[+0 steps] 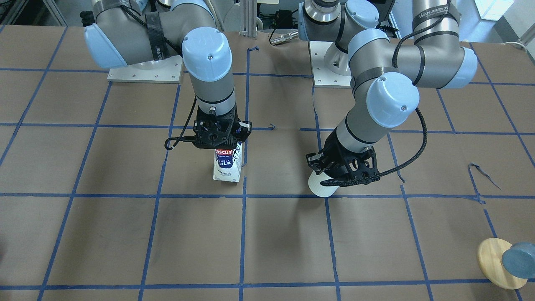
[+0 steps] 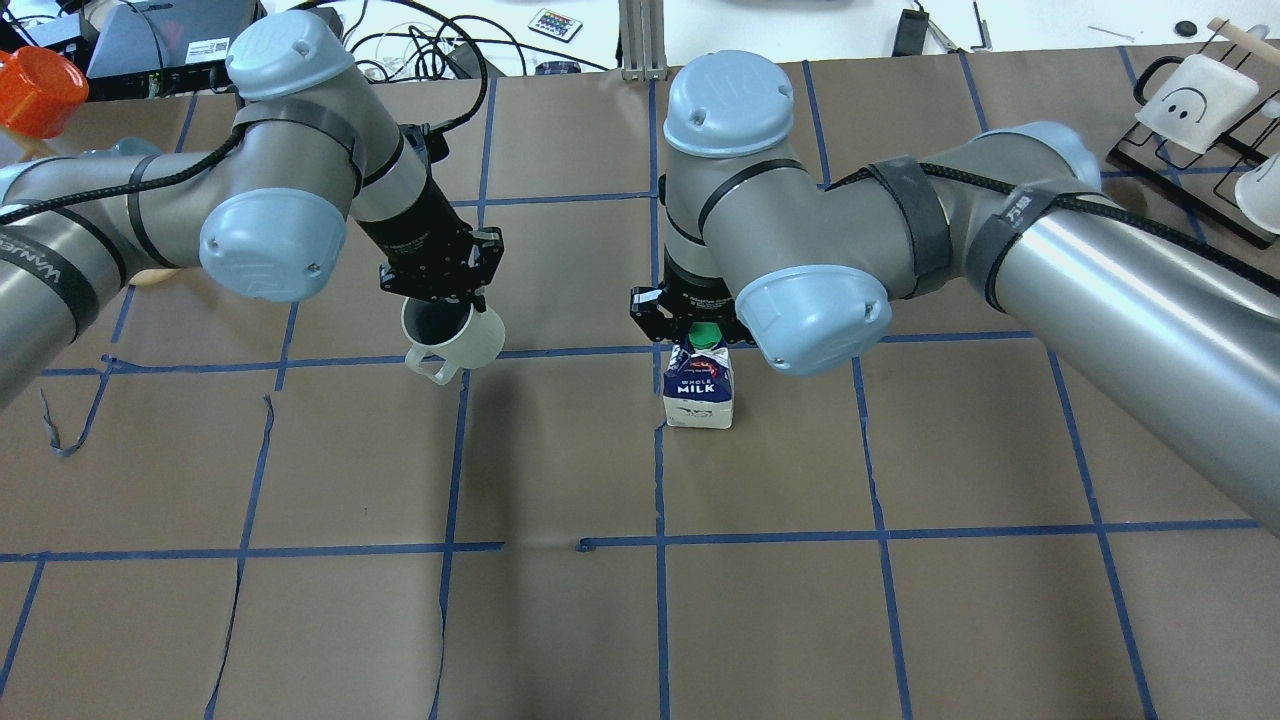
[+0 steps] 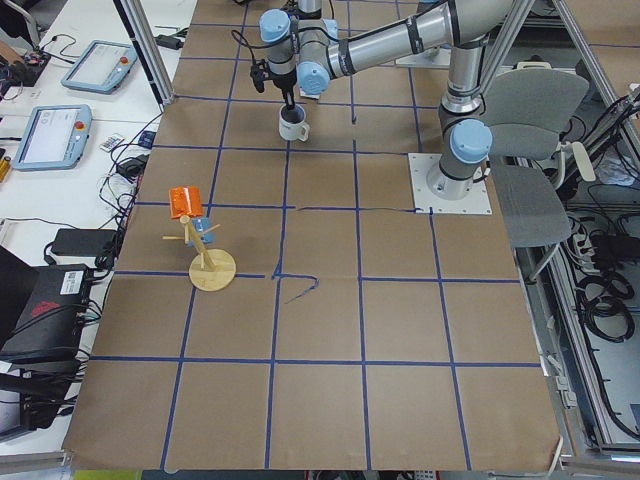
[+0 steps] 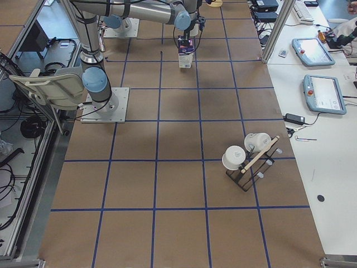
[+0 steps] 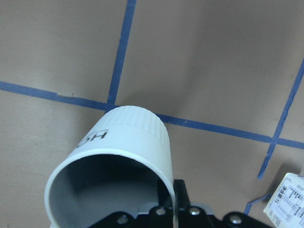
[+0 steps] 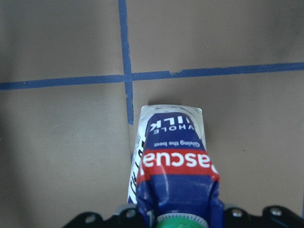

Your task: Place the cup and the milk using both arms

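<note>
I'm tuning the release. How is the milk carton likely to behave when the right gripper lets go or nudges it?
The milk carton is tall on a small base, so it probably tips if nudged high. The right gripper clamps its folded top by the green cap; that cardboard likely flexes. Its fill, hence weight, cannot be told.

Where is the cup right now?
Overhead view, left of centre: the cup hangs tilted in the left gripper, jaws on its rim, with the milk to its right.
</note>
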Robot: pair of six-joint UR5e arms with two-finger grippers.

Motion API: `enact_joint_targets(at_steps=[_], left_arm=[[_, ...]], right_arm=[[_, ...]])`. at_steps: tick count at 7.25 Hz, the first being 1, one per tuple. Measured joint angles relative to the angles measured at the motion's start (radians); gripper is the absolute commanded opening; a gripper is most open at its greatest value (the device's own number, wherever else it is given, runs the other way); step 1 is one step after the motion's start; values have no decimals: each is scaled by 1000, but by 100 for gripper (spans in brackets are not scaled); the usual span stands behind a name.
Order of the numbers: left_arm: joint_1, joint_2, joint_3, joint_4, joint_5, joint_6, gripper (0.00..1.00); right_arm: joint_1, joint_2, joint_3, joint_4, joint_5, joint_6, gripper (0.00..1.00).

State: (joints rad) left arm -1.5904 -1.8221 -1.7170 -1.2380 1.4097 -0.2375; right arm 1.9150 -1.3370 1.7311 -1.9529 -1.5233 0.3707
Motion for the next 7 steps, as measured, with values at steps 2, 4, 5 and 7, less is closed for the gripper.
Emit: enact_joint_targets(at_steps=[2,4,5,7], left_arm=[[2,-14,19,-10,8,21,0],[2,-30,24,-10,14,18,0],[0,-36,30,-8,10,0,0],[-8,-63,61,-4,-15,-98,0]], right_arm=[[0,14,-10,-12,1,-70,24],[-1,18,-15,-14,1,-80,24],[-1,18,-17,-14,2,-80,24],[-8,19,-25,-15,1,-82,24]])
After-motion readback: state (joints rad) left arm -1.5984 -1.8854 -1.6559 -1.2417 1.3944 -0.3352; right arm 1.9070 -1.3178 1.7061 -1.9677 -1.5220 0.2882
